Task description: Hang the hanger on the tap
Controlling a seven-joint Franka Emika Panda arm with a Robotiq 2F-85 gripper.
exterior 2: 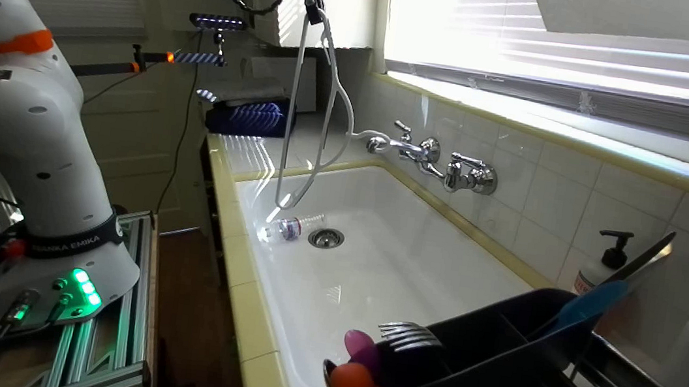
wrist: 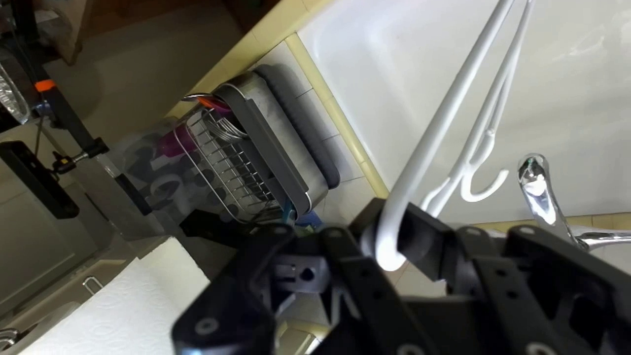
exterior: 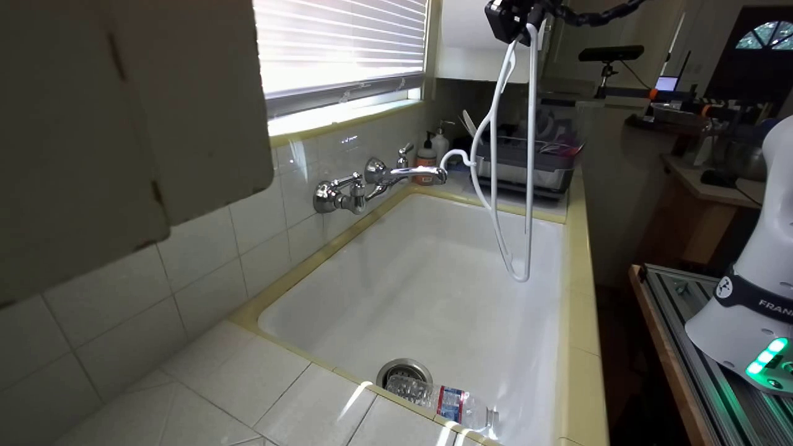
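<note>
The white hanger (exterior: 530, 155) hangs down over the sink from my gripper (exterior: 525, 36). It also shows in an exterior view (exterior 2: 290, 114) and in the wrist view (wrist: 443, 116). My gripper (wrist: 392, 228) is shut on one end of the hanger; it also shows in an exterior view (exterior 2: 315, 16). The chrome tap (exterior: 406, 173) is on the tiled wall, also seen in an exterior view (exterior 2: 412, 151). The hanger's curved hook points toward the spout tip and overlaps it in an exterior view. In the wrist view a small gap separates hook and tap (wrist: 540, 195).
The white sink (exterior: 446, 297) lies below, with a plastic bottle (exterior: 451, 402) by the drain (exterior 2: 326, 238). A dish rack (exterior: 526, 161) and soap bottles (exterior: 426, 158) stand at one end. A cabinet (exterior: 136, 124) hangs near the window blind (exterior: 341, 43).
</note>
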